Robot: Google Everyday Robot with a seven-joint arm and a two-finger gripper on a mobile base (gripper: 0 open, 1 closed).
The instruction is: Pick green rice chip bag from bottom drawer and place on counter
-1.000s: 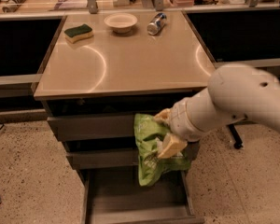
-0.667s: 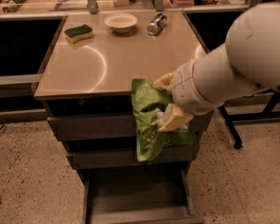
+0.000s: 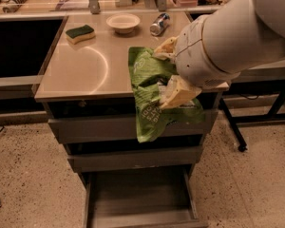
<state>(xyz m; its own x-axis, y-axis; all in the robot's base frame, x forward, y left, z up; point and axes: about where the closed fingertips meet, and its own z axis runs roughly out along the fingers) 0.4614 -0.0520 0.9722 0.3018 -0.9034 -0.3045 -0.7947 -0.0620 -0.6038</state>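
My gripper (image 3: pixel 167 72) is shut on the green rice chip bag (image 3: pixel 151 101), a crumpled shiny green foil bag. The bag hangs from the pale fingers (image 3: pixel 178 93) over the counter's front right edge, in front of the upper drawers. The counter (image 3: pixel 85 70) is the glossy beige top of the grey cabinet. The bottom drawer (image 3: pixel 137 198) stands pulled open below, its flat grey floor bare. My large white arm fills the upper right of the view.
On the counter's far side sit a green-topped yellow sponge (image 3: pixel 80 33), a small white bowl (image 3: pixel 123 22) and a tipped metal can (image 3: pixel 160 24). A cluttered bench runs behind. A black table leg (image 3: pixel 230 127) stands on the floor at right.
My gripper has risen with the bag from in front of the drawers up to counter height, moving up and over the front right edge.
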